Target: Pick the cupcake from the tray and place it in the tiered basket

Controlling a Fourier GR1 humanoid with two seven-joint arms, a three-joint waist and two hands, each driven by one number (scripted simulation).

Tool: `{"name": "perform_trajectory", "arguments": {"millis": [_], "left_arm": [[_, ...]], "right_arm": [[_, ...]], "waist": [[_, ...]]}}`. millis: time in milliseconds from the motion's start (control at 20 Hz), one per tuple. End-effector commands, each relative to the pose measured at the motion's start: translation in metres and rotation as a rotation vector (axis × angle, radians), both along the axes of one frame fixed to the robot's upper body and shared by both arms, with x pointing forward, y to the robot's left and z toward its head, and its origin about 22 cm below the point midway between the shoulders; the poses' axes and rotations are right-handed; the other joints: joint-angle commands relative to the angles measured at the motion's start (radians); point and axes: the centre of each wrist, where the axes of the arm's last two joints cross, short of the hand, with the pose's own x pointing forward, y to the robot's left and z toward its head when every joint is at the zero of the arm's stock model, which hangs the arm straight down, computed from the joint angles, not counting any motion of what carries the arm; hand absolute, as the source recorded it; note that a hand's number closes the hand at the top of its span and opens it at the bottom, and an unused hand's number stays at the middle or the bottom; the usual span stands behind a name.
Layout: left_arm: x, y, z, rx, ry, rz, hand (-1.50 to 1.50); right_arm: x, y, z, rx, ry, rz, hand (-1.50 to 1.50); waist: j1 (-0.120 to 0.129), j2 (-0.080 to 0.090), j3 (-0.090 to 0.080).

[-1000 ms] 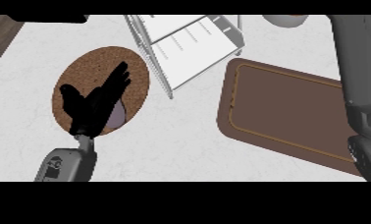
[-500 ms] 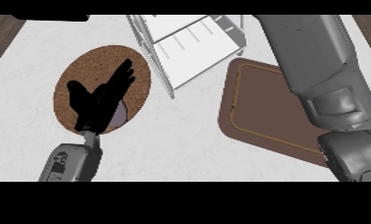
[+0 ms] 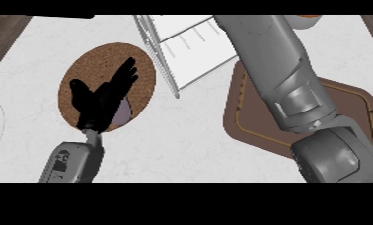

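A: Cupcake location?
B: Can't see it. None on the visible part of the tray (image 3: 247, 120) at 3 o'clock, but the right forearm (image 3: 277, 66) covers a lot of it. The right hand is out past 12 o'clock, so I can't tell what its fingers are doing.
A: Left hand?
B: The left hand (image 3: 102, 103) is at 9 o'clock over the round board (image 3: 142, 66), fingers straight and spread, holding nothing. There's a greyish lump (image 3: 122, 114) under it that I can't identify.
A: Advice for the place?
B: My read: come down over the basket (image 3: 186, 46) at 12 o'clock, clear the wire rim, and release low and level.
A: Counts?
B: One tray, one basket, one board, two forearms, one hand visible.
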Motion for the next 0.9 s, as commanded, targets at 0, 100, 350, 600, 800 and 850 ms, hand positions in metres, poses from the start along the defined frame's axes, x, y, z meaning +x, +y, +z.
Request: {"name": "perform_trajectory", "arguments": {"millis": [0,100,350,600,800,850], "left_arm": [[-0.004,0.009,-0.009,0.002,0.01,-0.01,0.0],[-0.006,0.003,-0.005,0.002,0.012,-0.009,0.0],[0.002,-0.016,-0.008,-0.014,0.01,-0.017,0.0],[-0.004,0.016,-0.01,0.001,0.018,0.008,0.0],[0.006,0.009,-0.002,-0.002,0.013,0.016,0.0],[-0.003,0.009,-0.008,-0.001,0.006,0.029,0.0]], "right_arm": [[0.002,0.009,-0.014,0.094,0.016,0.086,-1.5],[0.002,0.015,-0.016,0.102,-0.017,0.104,-1.5],[-0.003,0.03,0.009,0.193,-0.135,0.075,-1.5],[-0.001,0.025,0.004,0.275,-0.185,-0.087,-1.5],[0.006,0.001,0.035,0.38,-0.083,-0.199,-1.5],[0.019,-0.04,0.01,0.365,-0.084,-0.253,-1.5]], "waist": [[0.001,0.002,0.0],[0.014,0.0,0.0],[0.019,0.002,-0.001],[-0.006,-0.004,-0.001],[-0.026,-0.003,-0.001],[-0.034,-0.006,0.0]]}}
